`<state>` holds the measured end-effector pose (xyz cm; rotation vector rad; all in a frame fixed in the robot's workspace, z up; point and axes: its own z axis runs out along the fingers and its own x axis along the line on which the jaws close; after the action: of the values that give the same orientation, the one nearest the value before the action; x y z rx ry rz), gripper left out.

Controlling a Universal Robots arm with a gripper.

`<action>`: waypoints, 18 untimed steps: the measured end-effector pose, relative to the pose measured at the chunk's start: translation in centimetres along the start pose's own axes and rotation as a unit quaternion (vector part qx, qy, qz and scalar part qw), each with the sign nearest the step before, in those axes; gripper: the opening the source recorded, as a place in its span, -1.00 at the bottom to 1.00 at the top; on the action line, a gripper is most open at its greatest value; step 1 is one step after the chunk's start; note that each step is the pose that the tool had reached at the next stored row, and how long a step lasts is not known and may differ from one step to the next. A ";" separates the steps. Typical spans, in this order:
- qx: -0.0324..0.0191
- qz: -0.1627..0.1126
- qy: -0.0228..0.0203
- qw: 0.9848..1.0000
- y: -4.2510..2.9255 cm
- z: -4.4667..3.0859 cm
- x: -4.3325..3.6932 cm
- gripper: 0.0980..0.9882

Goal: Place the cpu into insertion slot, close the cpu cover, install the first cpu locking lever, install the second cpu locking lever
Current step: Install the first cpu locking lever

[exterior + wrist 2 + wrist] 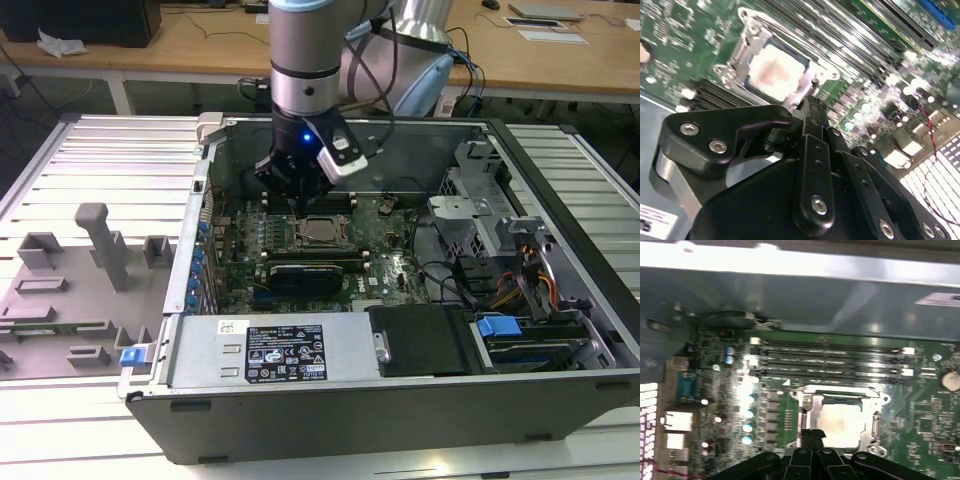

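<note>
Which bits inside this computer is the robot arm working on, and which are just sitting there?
For the job: cpu; cpu cover framing it; end effector at its edge.
Just lying about: memory slots; long black card; grey holders on the exterior view's left.

The exterior view looks down at an angle on the whole open computer case (400,420) from some way off. Both wrist views sit close above the motherboard (720,390), looking past the gripper (812,102) from different angles. They share the cpu (842,422) and the memory slots (830,357) beside it.
</note>
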<state>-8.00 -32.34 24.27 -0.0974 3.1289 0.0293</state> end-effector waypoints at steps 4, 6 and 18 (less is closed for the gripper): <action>0.000 0.000 -0.001 1.000 0.23 -0.01 1.50 -0.98; 0.000 0.000 -0.001 1.000 0.30 -0.02 1.98 -0.98; -0.007 0.000 -0.005 1.000 0.34 -0.05 2.65 -0.98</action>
<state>-10.67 -32.16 24.29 -0.0970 3.1198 0.0518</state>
